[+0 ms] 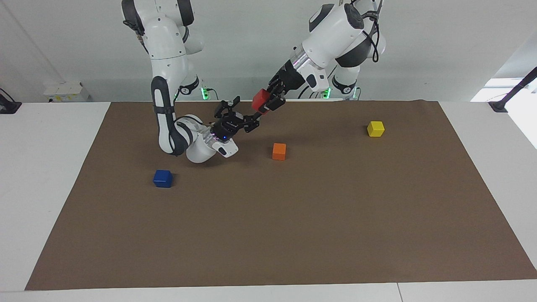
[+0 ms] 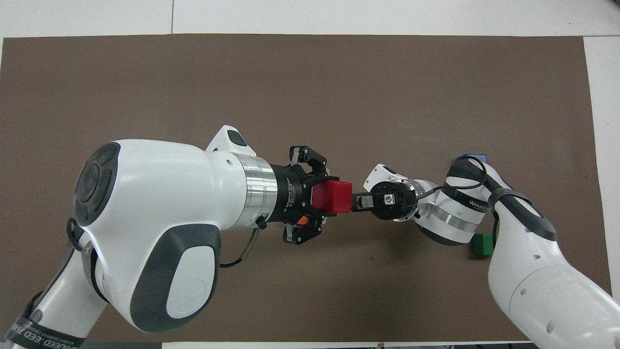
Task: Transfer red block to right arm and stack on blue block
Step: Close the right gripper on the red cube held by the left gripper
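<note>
A: What is the surface, and what is around it?

B: A brown rectangular mat covers most of a white table, and a plain white wall rises at the robots' end. A small deep blue cube lies on the mat toward the right arm's end. A small orange cube lies nearer to the robots than the blue cube, toward the left arm's end from it. A small yellow cube is further toward that end. A small green cube shows beside the right arm in the overhead view.

A: And the red one?

B: The small bright red cube is in the air, pinched between the fingers of the left gripper, over the mat near the orange cube. Its faces look smooth and even.

A: The other arm?

B: The right gripper, with a blue light at its base, points at the red cube with fingers spread; one finger reaches just under it.
</note>
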`<state>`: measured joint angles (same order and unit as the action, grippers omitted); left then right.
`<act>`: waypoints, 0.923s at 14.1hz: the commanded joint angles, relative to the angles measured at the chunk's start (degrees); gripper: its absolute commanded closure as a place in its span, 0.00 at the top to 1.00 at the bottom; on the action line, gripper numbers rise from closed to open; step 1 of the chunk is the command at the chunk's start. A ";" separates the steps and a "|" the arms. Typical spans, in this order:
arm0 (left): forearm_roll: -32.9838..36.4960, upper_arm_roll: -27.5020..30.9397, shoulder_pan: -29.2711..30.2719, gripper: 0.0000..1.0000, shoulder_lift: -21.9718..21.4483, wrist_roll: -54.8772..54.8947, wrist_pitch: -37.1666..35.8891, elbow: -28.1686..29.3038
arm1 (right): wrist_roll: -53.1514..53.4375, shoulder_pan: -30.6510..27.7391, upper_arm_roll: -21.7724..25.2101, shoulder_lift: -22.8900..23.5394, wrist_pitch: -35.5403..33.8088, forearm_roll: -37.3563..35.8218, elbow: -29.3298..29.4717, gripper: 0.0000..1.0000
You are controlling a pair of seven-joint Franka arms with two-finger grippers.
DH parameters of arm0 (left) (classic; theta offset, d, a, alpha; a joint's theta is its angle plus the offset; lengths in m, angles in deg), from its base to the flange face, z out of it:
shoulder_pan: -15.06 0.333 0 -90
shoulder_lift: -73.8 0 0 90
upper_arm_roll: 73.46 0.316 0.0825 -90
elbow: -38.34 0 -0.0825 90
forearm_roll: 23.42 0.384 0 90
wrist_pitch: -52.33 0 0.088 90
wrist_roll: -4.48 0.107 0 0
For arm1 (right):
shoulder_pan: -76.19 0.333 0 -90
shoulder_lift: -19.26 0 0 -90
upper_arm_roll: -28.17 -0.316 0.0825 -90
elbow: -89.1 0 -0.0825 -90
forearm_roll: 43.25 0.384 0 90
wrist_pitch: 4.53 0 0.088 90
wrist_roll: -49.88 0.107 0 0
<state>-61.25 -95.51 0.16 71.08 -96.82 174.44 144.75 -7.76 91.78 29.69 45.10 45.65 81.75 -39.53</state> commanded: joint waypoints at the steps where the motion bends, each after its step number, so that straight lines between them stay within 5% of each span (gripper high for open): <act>1: -1.89 0.52 -2.14 0.00 -1.93 -4.16 4.79 3.01 | -1.95 0.94 -0.19 0.61 0.79 1.74 1.45 1.00; 13: -1.80 0.52 -1.88 0.00 -2.99 -5.84 3.84 4.86 | -2.13 2.34 -0.28 0.61 1.85 4.64 2.42 1.00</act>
<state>-61.26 -95.57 -1.26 70.46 -102.08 177.46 147.26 -8.83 93.48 29.63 45.16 46.30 85.04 -37.89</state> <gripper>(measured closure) 0.458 0.000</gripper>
